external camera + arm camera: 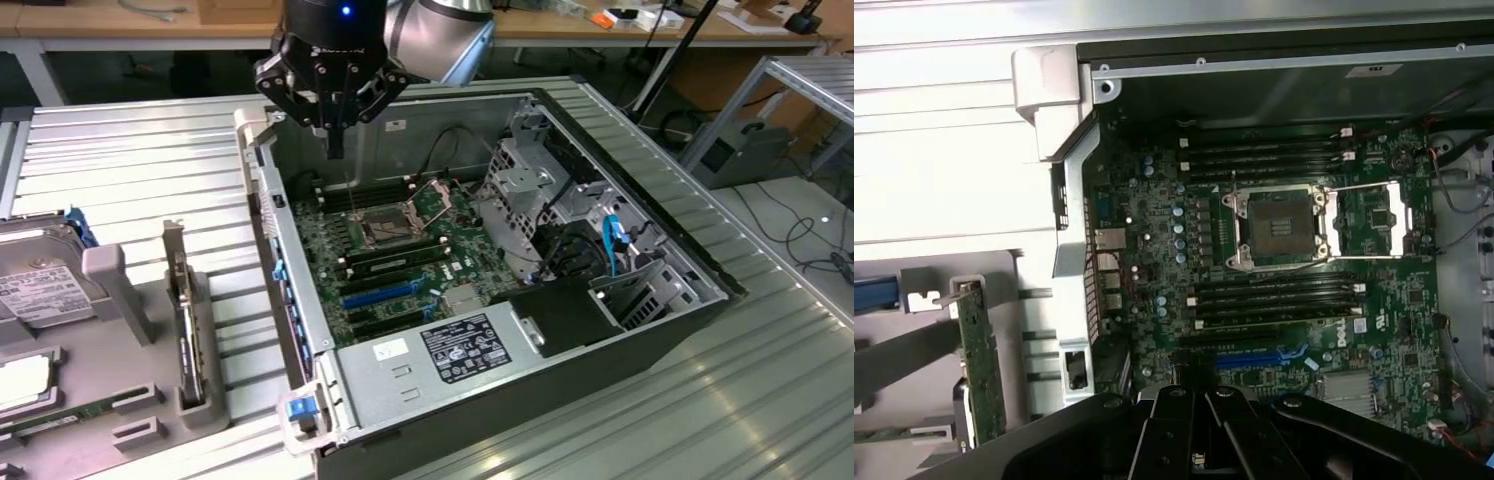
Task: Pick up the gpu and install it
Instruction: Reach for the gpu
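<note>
Your claw point(335, 148) hangs over the open PC case point(667, 330), above the motherboard point(441, 262), around the memory and card slots. Fingers look pressed together w/ nothing btwn them, so the claw's empty. The gpu point(183, 320) is not yet installed. It stands on edge in a slot of the grey holder point(114, 280) on the worktop point(134, 170), just beside the case on the exterior view's left and well apart from the claw. In the wrist view you see it edge-on, green board face showing. A hard drive point(34, 285) lies in the same holder, further to that left. On the motherboard the CPU socket point(384, 228) is uncovered, and the blue slot point(387, 293) sits nr the middle.
</note>
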Motion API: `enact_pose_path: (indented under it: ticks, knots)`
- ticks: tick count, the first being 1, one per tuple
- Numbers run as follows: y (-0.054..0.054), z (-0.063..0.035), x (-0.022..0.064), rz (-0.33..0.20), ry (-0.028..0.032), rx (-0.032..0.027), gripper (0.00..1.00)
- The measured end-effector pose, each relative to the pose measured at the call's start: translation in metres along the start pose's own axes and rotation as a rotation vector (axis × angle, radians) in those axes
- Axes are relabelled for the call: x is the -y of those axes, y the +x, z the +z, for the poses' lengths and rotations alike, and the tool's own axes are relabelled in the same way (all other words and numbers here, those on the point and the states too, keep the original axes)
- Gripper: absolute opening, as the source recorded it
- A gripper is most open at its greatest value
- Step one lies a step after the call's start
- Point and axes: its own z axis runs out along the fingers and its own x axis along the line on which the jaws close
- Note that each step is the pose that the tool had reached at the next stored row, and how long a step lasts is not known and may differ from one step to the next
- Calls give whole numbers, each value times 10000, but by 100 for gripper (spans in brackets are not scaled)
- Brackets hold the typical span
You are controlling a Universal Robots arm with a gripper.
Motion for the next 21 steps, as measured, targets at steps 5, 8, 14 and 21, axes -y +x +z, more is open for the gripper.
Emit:
enact_pose_path:
  ticks: [5, 8, 14, 21]
  knots:
    - [53, -2, 4, 0, 1, 0, 11]
    - [77, -2, 6, 0, 0, 0, 11]
    - [142, -4, 10, 0, 0, 0, 11]
    - [224, -6, 17, 0, 0, 0, 11]
